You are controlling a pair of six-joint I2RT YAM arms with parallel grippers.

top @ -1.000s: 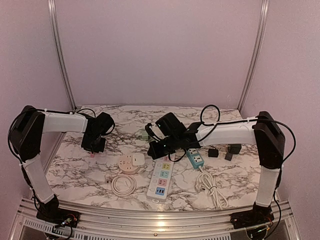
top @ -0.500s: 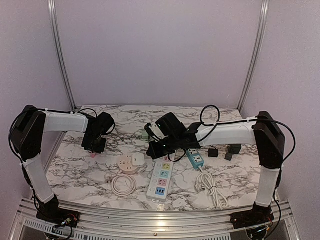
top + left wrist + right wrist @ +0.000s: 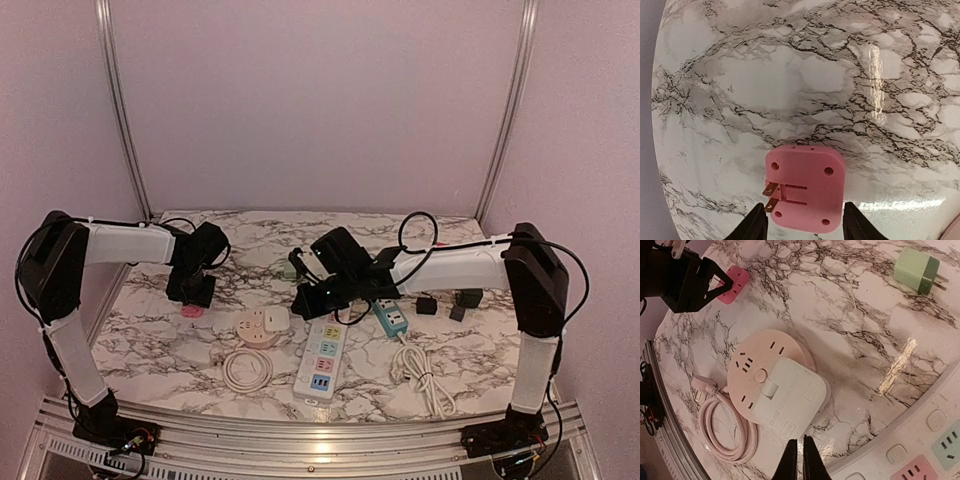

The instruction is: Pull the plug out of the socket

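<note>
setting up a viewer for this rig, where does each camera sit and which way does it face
top external: above and behind the bases, facing down over the table; both arms, left claw and right claw show.
left wrist: straight down on the pink adapter; only its open fingers show.
right wrist: down at the round socket and its white plug; its shut fingers show.
shared: the pink adapter appears in all three; right wrist also catches the left claw.

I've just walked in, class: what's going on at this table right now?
The left hand is open, low over a pink adapter lying flat on the marble table, one finger on either side, not gripping it. The right hand is shut and empty, hovering near the round socket, where a white plug sits plugged in.
</note>
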